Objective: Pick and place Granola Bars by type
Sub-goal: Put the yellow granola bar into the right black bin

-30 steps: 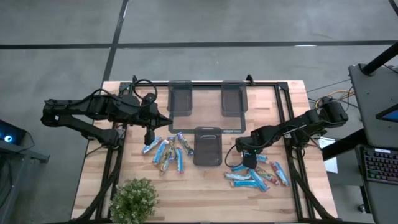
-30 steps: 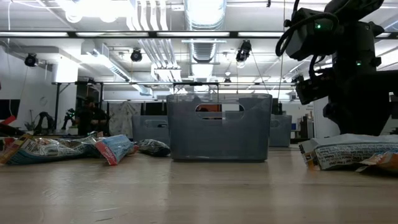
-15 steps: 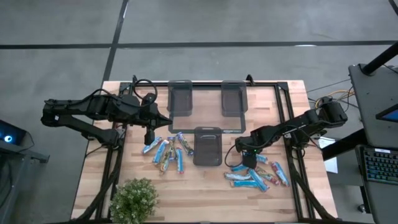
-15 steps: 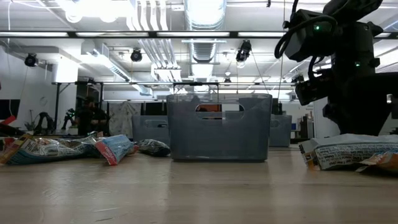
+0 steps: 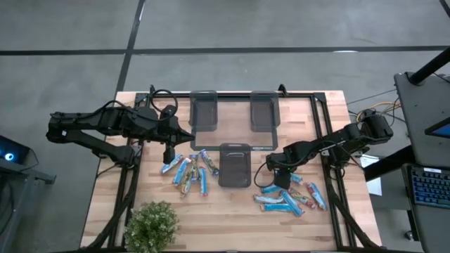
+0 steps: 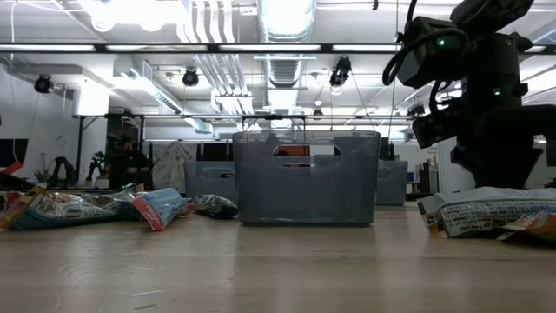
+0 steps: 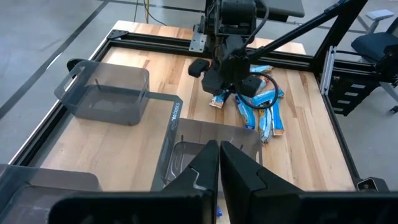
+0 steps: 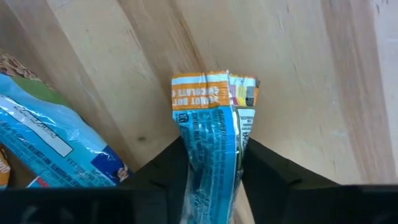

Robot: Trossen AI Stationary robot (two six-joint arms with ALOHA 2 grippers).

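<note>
Granola bars lie in two piles on the table: a left pile (image 5: 188, 171) and a right pile (image 5: 294, 197), mostly light-blue wrappers. My right gripper (image 5: 280, 178) stands over the right pile's far edge, closing on a light-blue bar with an orange end (image 8: 210, 118). My left gripper (image 5: 167, 152) hangs over the left pile's far end, fingers shut (image 7: 219, 157). It touches no bar. Three dark grey trays sit between the piles: a centre one (image 5: 235, 164) and two farther back (image 5: 204, 111) (image 5: 264, 111). My right gripper has the light-blue bar between its two fingers (image 8: 267, 168), coming from above and pointing down. The fingers lie along the bar, and its orange crimped end (image 8: 200, 91) sticks out past the fingertips toward the wood. Whether it is lifted clear cannot be told.
A potted green plant (image 5: 150, 225) stands at the near left corner. A black frame rail (image 5: 325, 126) runs along the table's edges. In the low view the centre tray (image 6: 306, 176) stands mid-table with bars left (image 6: 78, 209) and right (image 6: 486, 211) of it.
My right gripper has closed further on the bar; the left arm has kept still.
</note>
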